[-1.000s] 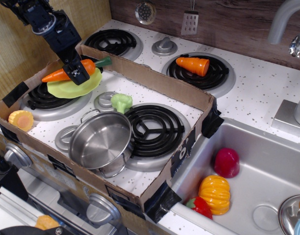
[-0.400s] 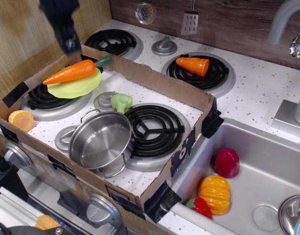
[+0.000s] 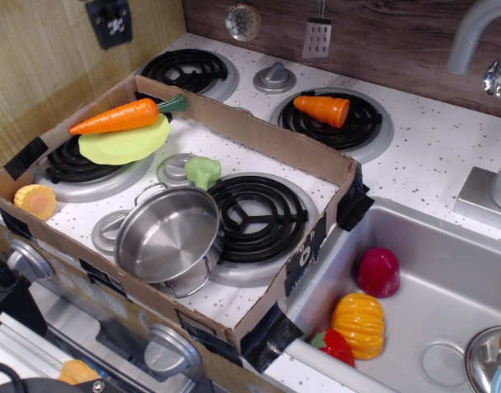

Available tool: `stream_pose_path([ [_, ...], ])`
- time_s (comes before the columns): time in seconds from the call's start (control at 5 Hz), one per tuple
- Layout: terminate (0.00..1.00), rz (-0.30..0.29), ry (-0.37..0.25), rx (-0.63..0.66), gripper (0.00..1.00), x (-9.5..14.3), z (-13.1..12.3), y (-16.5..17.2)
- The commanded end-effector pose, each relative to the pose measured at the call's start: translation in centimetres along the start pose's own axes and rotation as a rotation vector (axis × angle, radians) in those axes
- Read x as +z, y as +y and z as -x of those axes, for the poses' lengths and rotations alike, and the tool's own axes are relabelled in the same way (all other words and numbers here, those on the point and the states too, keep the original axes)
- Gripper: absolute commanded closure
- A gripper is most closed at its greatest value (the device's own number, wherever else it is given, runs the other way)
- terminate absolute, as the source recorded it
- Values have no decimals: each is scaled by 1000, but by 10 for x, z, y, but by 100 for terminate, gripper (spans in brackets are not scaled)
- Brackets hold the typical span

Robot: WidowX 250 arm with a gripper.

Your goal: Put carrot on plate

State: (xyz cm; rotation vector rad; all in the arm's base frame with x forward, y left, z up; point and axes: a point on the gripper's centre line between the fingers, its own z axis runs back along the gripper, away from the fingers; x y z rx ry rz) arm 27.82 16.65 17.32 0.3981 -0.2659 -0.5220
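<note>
Setting: toy kitchen counter (image 3: 431, 155), white and speckled, with four black coil burners, a wood-look wall behind and a steel sink (image 3: 447, 286) at the right edge.
Box: a shallow cardboard tray (image 3: 259, 135) with black tape at its corners frames the two front burners.
Carrot: the carrot (image 3: 124, 117) lies across the top of the plate (image 3: 124, 143), pointed end toward the left edge, green stem toward the back, resting on the plate's far rim.
Plate: lime green, sitting on the front-left burner, near the back-left corner of the box.
Gripper: the gripper (image 3: 110, 20) is at the top-left corner, high above the carrot and touching nothing; it is mostly out of view, so whether its fingers are spread or closed I cannot tell.
Pot: a shiny steel pot (image 3: 167, 236) stands near the front edge, empty.
Other items: a green vegetable piece (image 3: 203, 170) beside the pot, a corn piece (image 3: 35, 200) at the front-left corner, a stubby orange cone (image 3: 322, 109) on the back-right burner.
</note>
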Motion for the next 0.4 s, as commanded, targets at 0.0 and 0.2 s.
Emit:
stream_pose_path([
  [0.0, 0, -49, -26, 9, 0, 14, -7, 4],
  [0.2, 100, -49, -26, 9, 0, 14, -7, 4],
])
